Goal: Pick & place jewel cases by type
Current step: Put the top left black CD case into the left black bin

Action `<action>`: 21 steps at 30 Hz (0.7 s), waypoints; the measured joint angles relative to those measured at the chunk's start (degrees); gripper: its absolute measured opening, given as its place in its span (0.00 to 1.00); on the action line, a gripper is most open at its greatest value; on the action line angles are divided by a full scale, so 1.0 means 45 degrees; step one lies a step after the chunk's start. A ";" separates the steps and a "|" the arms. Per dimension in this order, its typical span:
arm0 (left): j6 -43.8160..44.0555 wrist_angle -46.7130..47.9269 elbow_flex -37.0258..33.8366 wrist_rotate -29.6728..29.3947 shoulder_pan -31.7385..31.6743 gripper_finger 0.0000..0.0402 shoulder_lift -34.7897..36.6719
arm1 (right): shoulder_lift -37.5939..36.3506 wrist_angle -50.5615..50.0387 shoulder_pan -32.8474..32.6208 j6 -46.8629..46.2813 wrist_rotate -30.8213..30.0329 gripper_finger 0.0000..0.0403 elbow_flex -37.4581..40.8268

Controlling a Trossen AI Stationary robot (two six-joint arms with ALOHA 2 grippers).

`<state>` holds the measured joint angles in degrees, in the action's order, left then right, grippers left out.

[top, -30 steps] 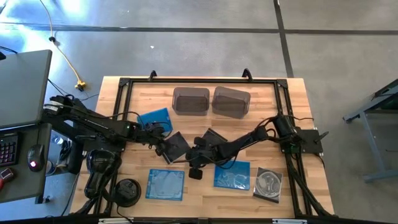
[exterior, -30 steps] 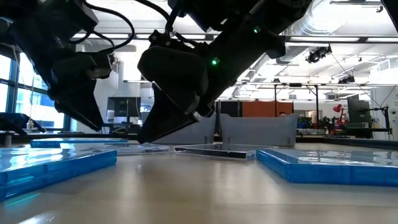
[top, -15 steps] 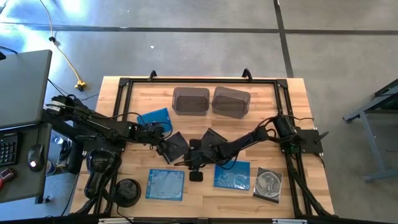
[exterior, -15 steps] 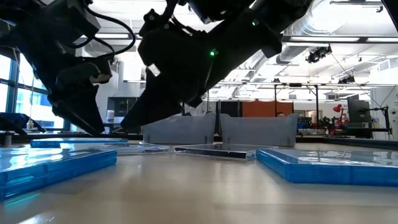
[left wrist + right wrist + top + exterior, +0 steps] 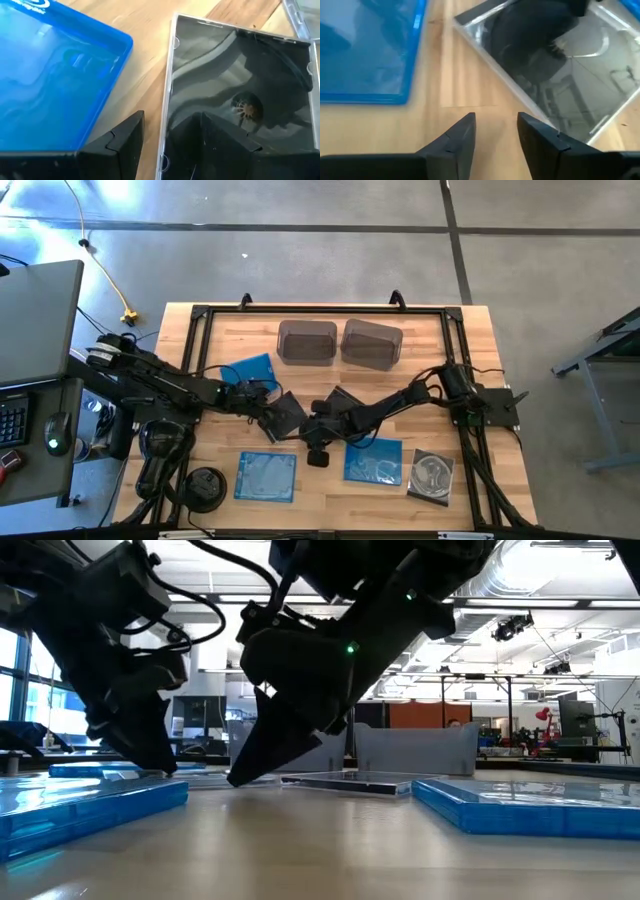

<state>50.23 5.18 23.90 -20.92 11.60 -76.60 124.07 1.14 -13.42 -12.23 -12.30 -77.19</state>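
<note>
Two dark jewel cases lie flat mid-table, one (image 5: 283, 415) between both grippers, the other (image 5: 346, 400) under the right arm. Blue cases lie at the far left (image 5: 247, 370), near left (image 5: 267, 476) and near centre (image 5: 373, 461). The clear case with the silver disc (image 5: 432, 476) lies near right. My left gripper (image 5: 264, 420) (image 5: 167, 145) is open, astride the first dark case's left edge (image 5: 169, 100). My right gripper (image 5: 303, 437) (image 5: 496, 140) is open, low at that case's near corner (image 5: 540, 112). My left gripper comes slanting down from the table's left. One finger (image 5: 220, 145) is over the dark case's top just inside its left edge, the other (image 5: 117, 145) over the wood beside it. I cannot tell whether either touches the case. My right gripper touches nothing that shows.
Two smoky grey bins (image 5: 307, 341) (image 5: 372, 343) stand side by side at the far edge. A round black object (image 5: 205, 488) sits at the near left corner. A black frame rail (image 5: 320, 310) runs around the tabletop. Bare wood lies between the near cases and the dark ones.
My right gripper rose a little and swung toward the table's left, then came back down to the tabletop by the dark case's near corner. My left gripper edged toward the right and lower, closer over the same case's edge. The cases kept their places.
</note>
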 joint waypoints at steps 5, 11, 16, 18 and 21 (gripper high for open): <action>0.0245 -0.0754 -0.0039 0.0452 -0.0017 0.48 -0.0015 | 0.0000 -0.0173 0.0235 -0.0917 -0.0048 0.46 0.0044; 0.0574 -0.1089 -0.0053 0.1292 -0.0029 0.49 -0.0004 | -0.0010 -0.0862 0.0376 -0.1913 -0.0139 0.49 0.0029; 0.0753 -0.1216 -0.0053 0.1868 -0.0030 0.49 0.0011 | -0.0016 -0.1072 0.0361 -0.1952 -0.0652 0.49 0.0031; 0.0954 -0.1363 -0.0053 0.2027 -0.0034 0.49 0.0011 | -0.0024 -0.1158 0.0356 -0.1957 -0.0691 0.49 0.0034; 0.1017 -0.1549 -0.0080 0.2290 -0.0033 0.49 0.0188 | -0.0042 -0.1407 0.0352 -0.1957 -0.0760 0.49 0.0034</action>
<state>54.81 -1.79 23.54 -10.62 11.45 -75.76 123.88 -5.19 -11.84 -21.04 -15.71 -77.03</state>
